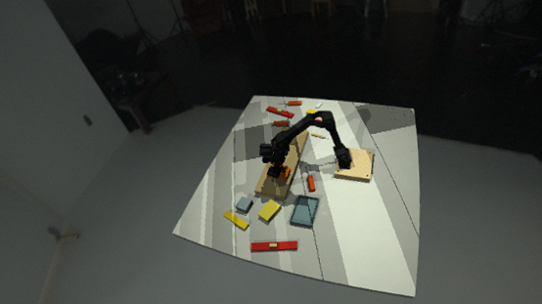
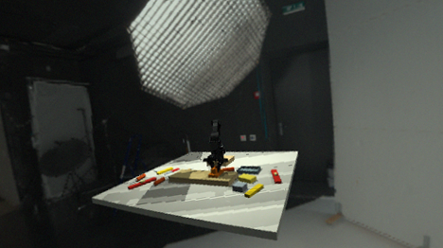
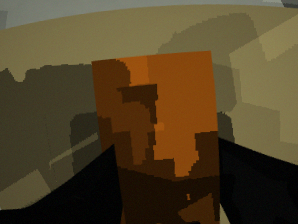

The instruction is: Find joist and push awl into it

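My gripper [image 1: 278, 172] [image 3: 161, 143] is shut on the orange stud finder [image 1: 285, 171] [image 2: 215, 172] [image 3: 182, 105]. It holds the stud finder at the near half of the long wooden floor panel [image 1: 270, 188] [image 2: 228, 180] [image 3: 270, 65]. The stud finder is on the panel or just above it; I cannot tell if they touch. The joist is hidden, and no display light is clear. The awl [image 1: 311, 183] [image 2: 228, 169], with an orange-red handle and thin shaft, lies beside the panel on the arm base's side. The blue-grey tray [image 1: 304, 211] [image 2: 250, 170] looks empty.
A yellow block [image 1: 269, 210], a grey block [image 1: 244, 204] and a yellow bar [image 1: 235, 220] lie off the panel's near end. A red level [image 1: 259, 247] lies farther out. Another red level [image 1: 273, 110] and an orange-handled tool [image 1: 294, 103] lie beyond the far end. The arm stands on a wooden base [image 1: 361, 168].
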`<state>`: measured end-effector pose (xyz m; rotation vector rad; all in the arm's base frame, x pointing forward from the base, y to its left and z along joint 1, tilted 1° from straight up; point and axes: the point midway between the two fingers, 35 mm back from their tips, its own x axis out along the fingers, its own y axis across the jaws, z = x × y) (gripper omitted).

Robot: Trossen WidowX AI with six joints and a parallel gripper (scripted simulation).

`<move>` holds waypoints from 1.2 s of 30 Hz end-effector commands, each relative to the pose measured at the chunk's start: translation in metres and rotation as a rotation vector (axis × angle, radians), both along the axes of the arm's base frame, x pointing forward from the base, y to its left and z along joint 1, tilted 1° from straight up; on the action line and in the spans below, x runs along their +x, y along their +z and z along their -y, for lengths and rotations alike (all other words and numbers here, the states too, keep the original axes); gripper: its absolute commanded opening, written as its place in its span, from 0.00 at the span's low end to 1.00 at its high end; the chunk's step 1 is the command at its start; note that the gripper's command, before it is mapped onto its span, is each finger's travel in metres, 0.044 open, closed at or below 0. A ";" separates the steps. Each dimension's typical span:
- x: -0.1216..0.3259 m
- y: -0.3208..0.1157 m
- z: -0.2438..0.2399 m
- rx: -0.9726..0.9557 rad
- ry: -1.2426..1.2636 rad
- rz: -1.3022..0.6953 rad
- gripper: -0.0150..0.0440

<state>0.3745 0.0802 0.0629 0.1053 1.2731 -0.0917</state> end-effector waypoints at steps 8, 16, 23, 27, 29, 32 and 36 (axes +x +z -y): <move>0.005 0.001 -0.027 0.003 0.001 0.000 0.25; 0.007 0.001 -0.045 0.004 0.001 0.000 0.25; 0.009 0.002 -0.060 0.006 0.001 0.001 0.25; 0.010 0.002 -0.069 0.006 0.001 0.001 0.25; 0.011 0.003 -0.073 0.007 0.001 0.001 0.25; 0.012 0.003 -0.080 0.007 0.001 0.001 0.25; 0.010 0.003 -0.076 0.007 0.003 0.000 0.25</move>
